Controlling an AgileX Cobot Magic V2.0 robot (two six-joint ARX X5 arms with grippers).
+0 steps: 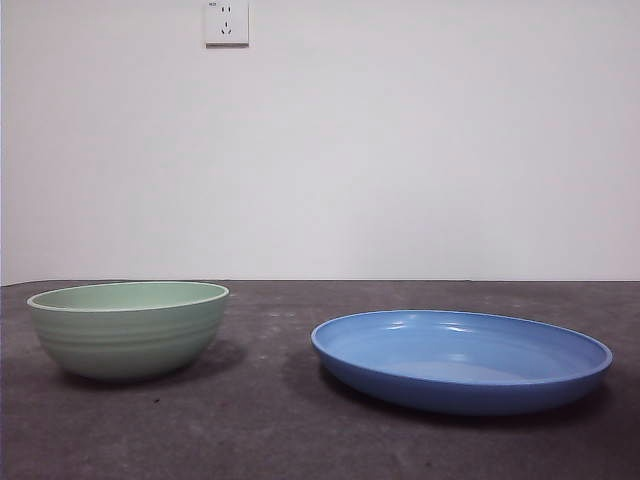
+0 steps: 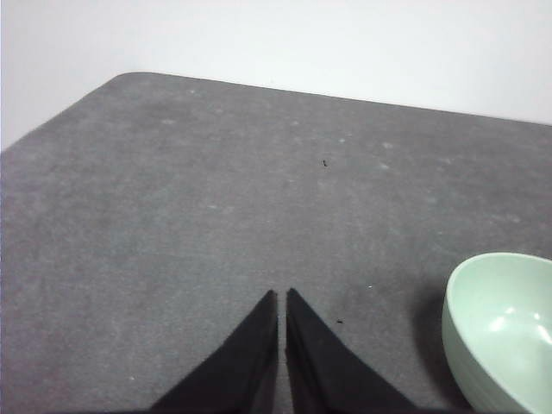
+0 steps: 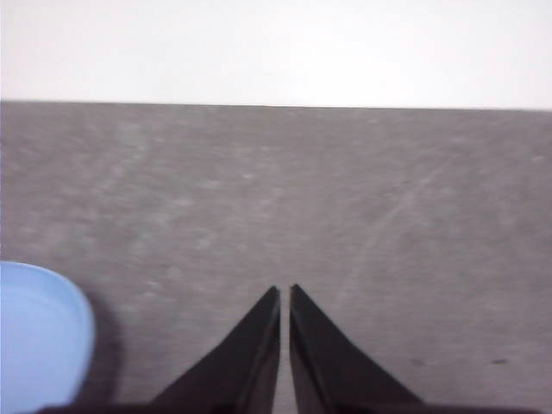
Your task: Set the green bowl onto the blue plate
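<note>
The green bowl [image 1: 128,328] stands upright on the dark grey table at the left of the front view, empty. To its right, a gap away, lies the blue plate [image 1: 461,358], also empty. Neither arm shows in the front view. My left gripper [image 2: 281,295] is shut above bare table, and part of the green bowl [image 2: 504,332] shows off to one side of it. My right gripper [image 3: 285,291] is shut too, over bare table, with an edge of the blue plate [image 3: 39,336] in its view.
A white wall with a socket [image 1: 227,22] rises behind the table. The table's rounded far corner [image 2: 129,78] shows in the left wrist view.
</note>
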